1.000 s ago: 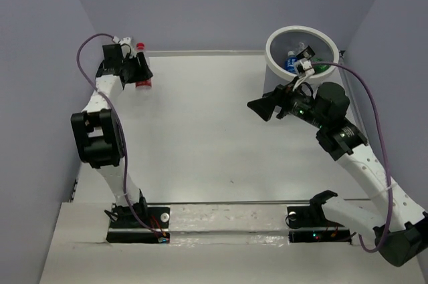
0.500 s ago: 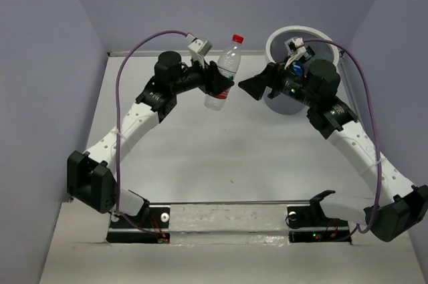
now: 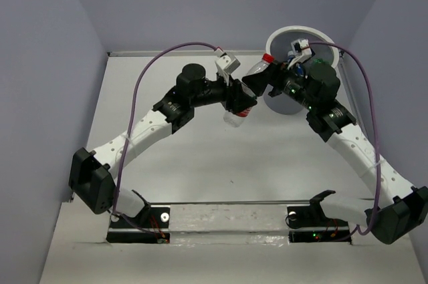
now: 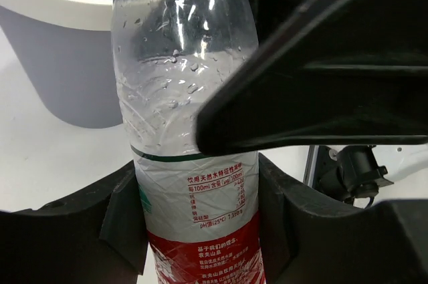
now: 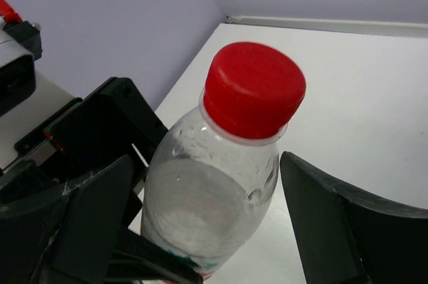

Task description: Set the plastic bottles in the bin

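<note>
Pinching red-capped bottle (image 5: 215, 194), left fingers (image 4: 124, 230)

The clear bottle (image 4: 184, 97) carried a white-and-red label (image 4: 200, 230) in small Chinese print. On its white band, just above the red, "100ml" was legible, and below it what looked like "pH (25°C) 7.3±0.5".

White arm links (image 3: 137, 135), black joints (image 3: 90, 180), purple cables (image 3: 189, 45), black pincer fingers (image 4: 287, 230).
</note>
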Available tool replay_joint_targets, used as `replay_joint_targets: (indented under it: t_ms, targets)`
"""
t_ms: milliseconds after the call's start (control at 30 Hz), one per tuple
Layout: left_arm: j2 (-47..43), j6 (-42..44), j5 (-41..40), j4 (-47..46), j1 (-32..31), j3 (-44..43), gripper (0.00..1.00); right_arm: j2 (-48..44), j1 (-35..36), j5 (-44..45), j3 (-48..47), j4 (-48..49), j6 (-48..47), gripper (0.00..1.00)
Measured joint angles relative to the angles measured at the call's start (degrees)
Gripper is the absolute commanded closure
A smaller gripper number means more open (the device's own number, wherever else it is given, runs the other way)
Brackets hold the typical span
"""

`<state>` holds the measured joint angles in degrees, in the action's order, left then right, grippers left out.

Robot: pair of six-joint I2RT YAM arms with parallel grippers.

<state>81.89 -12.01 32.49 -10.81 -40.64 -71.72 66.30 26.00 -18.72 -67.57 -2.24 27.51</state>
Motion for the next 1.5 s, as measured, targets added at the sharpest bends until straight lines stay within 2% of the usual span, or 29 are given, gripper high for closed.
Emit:
replay_joint_targets:
  t_ms: [67, 100, 133, 200, 233, 267, 367, 400, 467, 500, 667, 900, 1100, 1267, 1500]
  targets:
    - [0.00, 0.42, 0.07, -0.04, -0.76, 0.00, 0.54, -0.50, 0.00, 0.79, 1.31, 1.11, 1.05, 0.13]
    - [0.00, 0.66, 0.09, -0.09, -1.16, 0.00, 0.54, -0.72, -0.02, 1.11, 1.90, 1.90, 1.73, 0.19]
    - [0.00, 0.72, 0.09, -0.11, -1.38, 0.00, 0.54, -0.76, -0.02, 1.18, 1.92, 2.05, 1.97, 0.19]
    - [-0.04, 0.85, 0.13, -0.28, -1.77, 0.02, 0.53, -0.74, -0.02, 1.18, 1.95, 3.19, 2.80, 0.33]
    - [-0.13, 0.83, 0.09, -0.52, -1.81, 0.02, 0.52, -0.76, -0.02, 1.18, 1.95, 3.65, 2.80, 0.49]
    - [-0.31, 0.81, -0.04, -0.59, -1.86, 0.02, 0.51, -0.76, -0.02, 1.29, 1.95, 4.13, 3.21, 0.56]
    - [-1.44, 0.55, -0.92, -0.37, -1.95, 0.02, 0.42, -1.05, -0.02, 2.32, 1.97, 4.83, 3.78, 0.68]
    - [-2.03, 0.55, -1.51, -0.17, -2.03, 0.02, 0.34, -1.42, 0.04, 2.91, 1.97, 5.11, 3.87, 0.70]
    - [-3.41, 0.57, -2.29, 0.17, -2.45, 0.02, 0.16, -2.40, 0.39, 3.76, 1.84, 5.29, 3.85, 0.72]
    - [-3.93, 0.48, -2.62, 0.15, -2.67, 0.02, 0.01, -2.97, 0.68, 4.11, 1.46, 5.20, 3.85, 0.73]
    - [-8.59, 0.02, -5.51, 1.25, -2.38, 0.00, 0.01, -3.50, 0.96, 8.59, -3.80, 2.60, 0.46, 0.74]
    - [-15.13, 0.94, -10.43, 8.13, -2.23, 0.09, 0.01, 1.18, 0.50, 22.84, -19.41, -0.74, -10.62, 0.76]
    - [-29.64, 2.84, -19.37, 14.95, -2.23, 6.95, 0.01, 9.57, -3.78, 35.41, -30.82, -0.92, -21.84, 0.76]
    - [-37.90, 4.79, -29.49, 15.32, -2.23, 13.29, 0.01, 16.59, -10.64, 41.09, -33.31, -1.57, -25.88, 0.75]
    - [-38.29, 7.13, -38.82, 15.34, -1.55, 19.19, 0.01, 25.22, -14.43, 43.80, -33.81, -2.93, -25.70, 0.71]
